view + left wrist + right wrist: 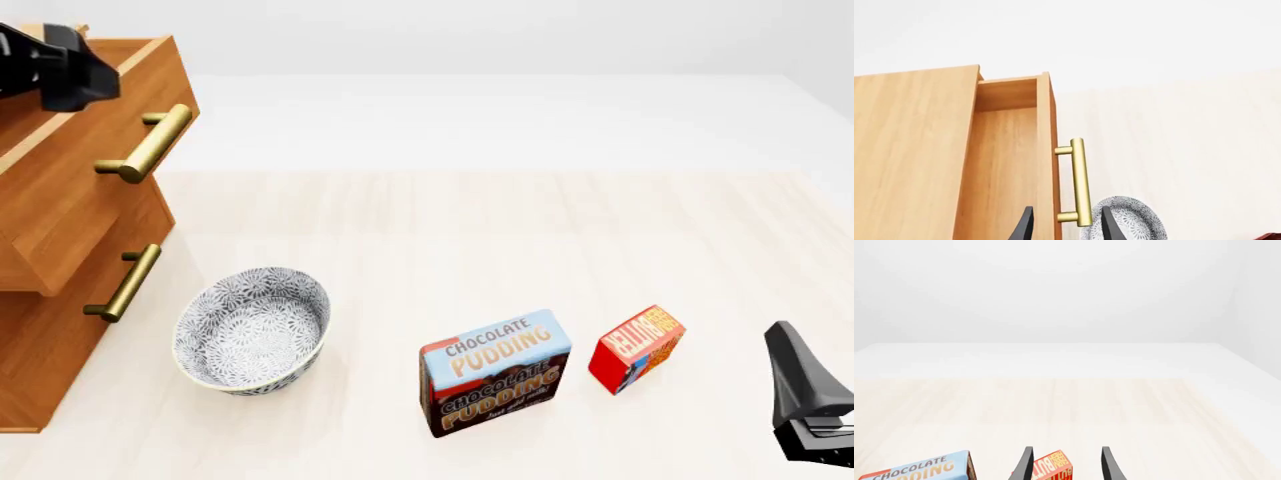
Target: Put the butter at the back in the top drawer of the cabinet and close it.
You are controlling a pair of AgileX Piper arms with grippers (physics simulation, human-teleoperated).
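the top drawer (100,120) of the cabinet (40,330) is pulled out, so that part is done. the left gripper (1064,227) is open, its fingers above the open drawer, short of the gold handle (1078,182). the butter (637,348) sits on the table (534,230), just beside the pudding box (495,372) and well apart from the drawer. the right gripper (1064,465) is open and points at the butter, holding nothing. a bowl (252,328) is near the cabinet. picking up, dropping in and closing are all left.
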